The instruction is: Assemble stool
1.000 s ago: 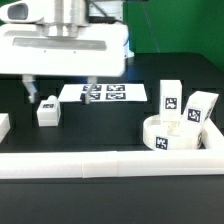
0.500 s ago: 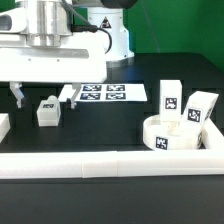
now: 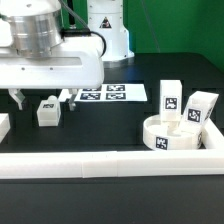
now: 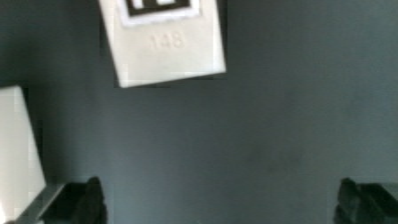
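My gripper (image 3: 45, 97) hangs open at the exterior view's left, its two fingers (image 3: 18, 98) either side of and a little above a short white leg (image 3: 47, 112) standing on the dark table. In the wrist view that leg (image 4: 169, 40) bears a tag and the number 148, and lies ahead of the open, empty gripper (image 4: 222, 205). The round white seat (image 3: 176, 135) lies at the exterior view's right. Two more tagged legs (image 3: 170, 97) (image 3: 203, 107) stand in it.
The marker board (image 3: 105, 93) lies flat behind the gripper. A long white rail (image 3: 110, 163) runs along the front of the table. A white piece (image 3: 3, 125) shows at the left edge, and the wrist view also shows a white edge (image 4: 15, 150).
The gripper has moved toward the exterior view's left and slightly lower, so its open fingers now straddle the lone leg. No part has moved.
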You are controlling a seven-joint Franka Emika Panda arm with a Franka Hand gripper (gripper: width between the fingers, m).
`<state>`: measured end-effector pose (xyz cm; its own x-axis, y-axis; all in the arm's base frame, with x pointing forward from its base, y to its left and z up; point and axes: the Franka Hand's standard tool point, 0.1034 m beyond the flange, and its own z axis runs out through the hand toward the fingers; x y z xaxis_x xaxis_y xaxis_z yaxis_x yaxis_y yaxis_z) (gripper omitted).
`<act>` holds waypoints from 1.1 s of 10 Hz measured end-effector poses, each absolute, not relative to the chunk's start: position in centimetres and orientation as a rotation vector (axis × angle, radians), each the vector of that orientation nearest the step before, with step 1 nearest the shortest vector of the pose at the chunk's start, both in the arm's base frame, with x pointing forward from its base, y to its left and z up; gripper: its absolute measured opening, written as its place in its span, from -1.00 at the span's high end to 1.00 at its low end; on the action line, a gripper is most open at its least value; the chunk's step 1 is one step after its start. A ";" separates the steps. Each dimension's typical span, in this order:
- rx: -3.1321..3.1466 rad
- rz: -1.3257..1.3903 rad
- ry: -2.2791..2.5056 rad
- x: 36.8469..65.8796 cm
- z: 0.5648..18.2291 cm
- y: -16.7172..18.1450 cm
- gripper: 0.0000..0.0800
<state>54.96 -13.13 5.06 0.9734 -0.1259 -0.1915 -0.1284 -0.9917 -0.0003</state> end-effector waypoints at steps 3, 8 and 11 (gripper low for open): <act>-3.034 0.533 0.186 54.7 4.8 -12.5 -0.62; -2.917 0.964 0.192 52.2 3.6 -12.9 -0.62; -2.782 1.260 0.180 51.2 3.4 -12.7 -0.62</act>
<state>51.19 -12.71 3.40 0.6545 -0.0732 -0.7525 -0.1408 -0.9897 -0.0262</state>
